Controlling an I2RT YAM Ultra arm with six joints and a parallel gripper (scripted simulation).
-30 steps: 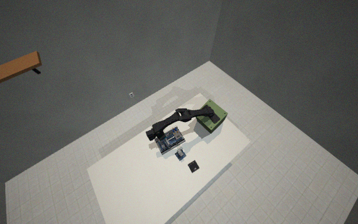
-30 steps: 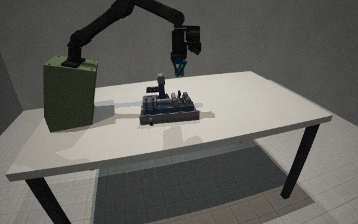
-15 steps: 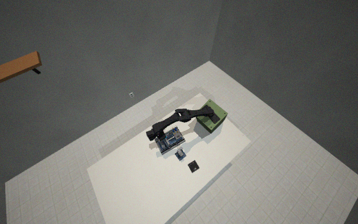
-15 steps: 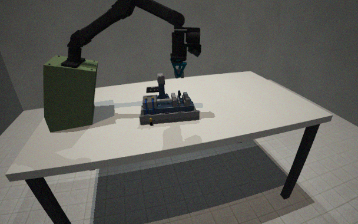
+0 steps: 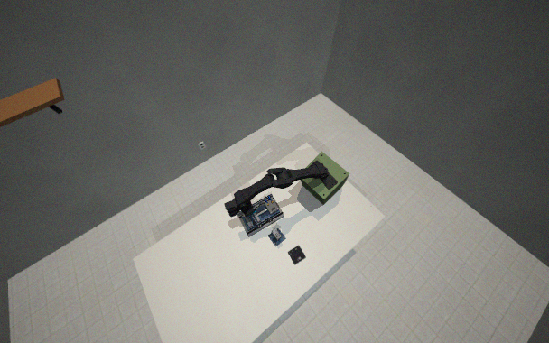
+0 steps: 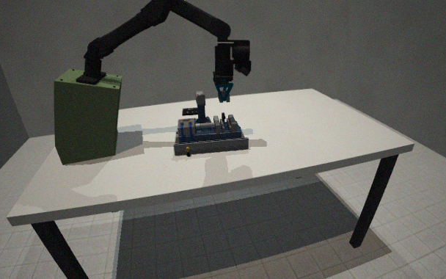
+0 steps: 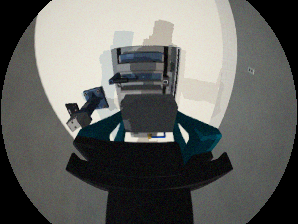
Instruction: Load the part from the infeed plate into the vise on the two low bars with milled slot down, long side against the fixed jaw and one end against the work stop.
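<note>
My gripper (image 6: 224,98) (image 7: 149,112) has teal fingers. It is shut on the part (image 7: 149,107), a plain grey block, and holds it in the air above the vise (image 5: 248,233) (image 6: 210,147). In the wrist view the part spans the gap between the fingers and covers the near side of the vise. Its milled slot cannot be made out. Beyond the part the fixed jaw (image 6: 232,123) (image 7: 141,66) shows. The moving jaw (image 6: 216,125) is on the cylinder side. The dark work stop (image 6: 223,116) (image 7: 118,79) stands between the jaws.
The V-block (image 6: 200,98) (image 7: 79,120) sits on a post with a blue base, beside the vise. The dark infeed plate (image 5: 296,254) (image 6: 189,111) (image 7: 71,107) lies beyond it. The green pedestal (image 5: 324,195) (image 6: 86,121) carries the arm. Blue hoses (image 6: 190,132) run over the air cylinder's end.
</note>
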